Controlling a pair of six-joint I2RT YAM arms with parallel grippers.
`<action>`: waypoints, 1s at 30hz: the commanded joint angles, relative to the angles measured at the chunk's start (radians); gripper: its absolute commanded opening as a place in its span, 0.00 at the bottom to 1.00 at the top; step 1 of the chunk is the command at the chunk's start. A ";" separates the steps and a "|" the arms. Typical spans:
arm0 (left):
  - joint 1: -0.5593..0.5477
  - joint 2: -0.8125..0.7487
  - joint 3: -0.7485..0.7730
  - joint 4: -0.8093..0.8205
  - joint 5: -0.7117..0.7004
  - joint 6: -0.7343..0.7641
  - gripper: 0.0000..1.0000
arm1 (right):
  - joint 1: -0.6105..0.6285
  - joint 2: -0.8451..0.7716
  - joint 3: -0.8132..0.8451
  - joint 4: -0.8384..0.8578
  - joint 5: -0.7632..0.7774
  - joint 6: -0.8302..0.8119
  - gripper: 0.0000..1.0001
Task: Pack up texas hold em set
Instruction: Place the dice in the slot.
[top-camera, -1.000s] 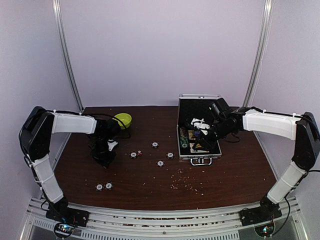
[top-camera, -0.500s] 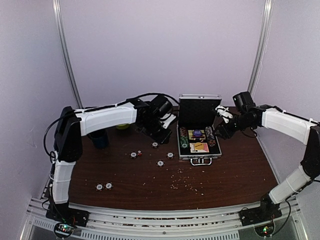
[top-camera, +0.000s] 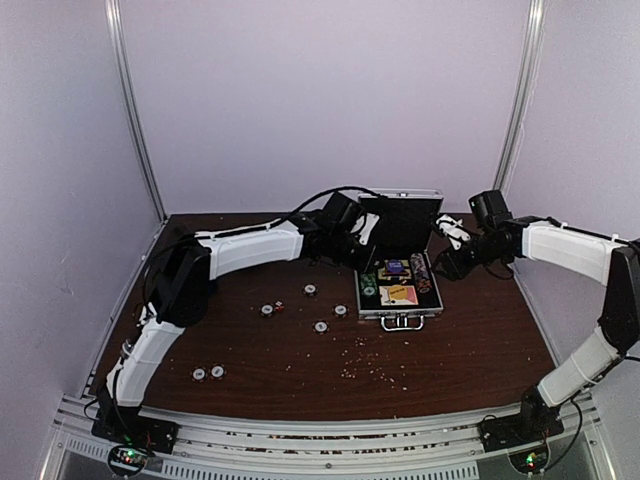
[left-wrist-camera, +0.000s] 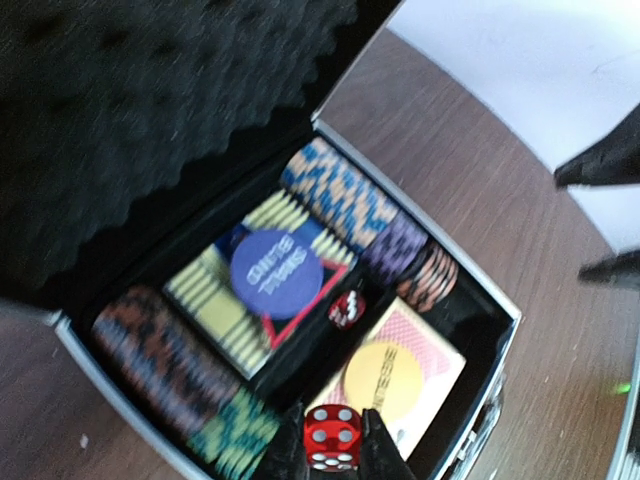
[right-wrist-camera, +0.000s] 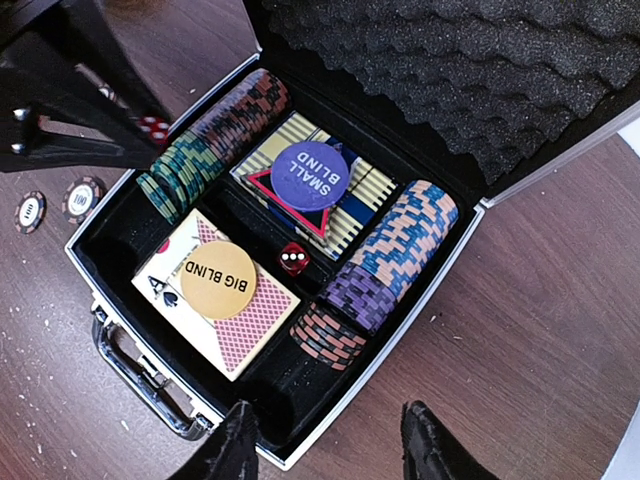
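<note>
**A:** What has the left gripper (left-wrist-camera: 330, 455) got?

**B:** One red die (left-wrist-camera: 330, 438), pinched tight between its fingertips. It hangs over the left side of the open silver case (right-wrist-camera: 450, 70).

**A:** And the right gripper (right-wrist-camera: 330, 450)?

**B:** Jaws apart and holding nothing, above the case's right edge.

**A:** What's in the case?

**B:** There are two rows of chips (right-wrist-camera: 395, 255) on edge, one along each side. Between them lie two card decks (right-wrist-camera: 262, 322). One deck carries a purple "SMALL BLIND" button (right-wrist-camera: 310, 175), the other a yellow "BIG BLIND" button (right-wrist-camera: 220, 280). A second die (right-wrist-camera: 293, 258) sits in the middle slot.

**A:** Anything outside?

**B:** Six loose chips (top-camera: 321, 326) lie on the table (top-camera: 470, 350), four near the case's left side and two well apart towards the front. Pale crumbs (top-camera: 370, 362) are scattered in front of the case.

**A:** Anything unclear?

**B:** A red speck (top-camera: 279, 307) lies beside one chip, too small to name. The chips in the rows are too tightly packed to count.
</note>
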 joint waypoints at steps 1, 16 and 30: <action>0.003 0.099 0.130 0.106 0.084 -0.046 0.14 | -0.001 0.008 -0.010 0.017 0.007 0.000 0.50; 0.003 0.174 0.166 0.126 0.128 -0.042 0.30 | -0.001 0.030 -0.005 0.004 -0.007 -0.007 0.50; 0.003 -0.126 -0.098 0.120 0.036 0.017 0.34 | -0.001 0.016 -0.008 0.002 -0.021 -0.013 0.50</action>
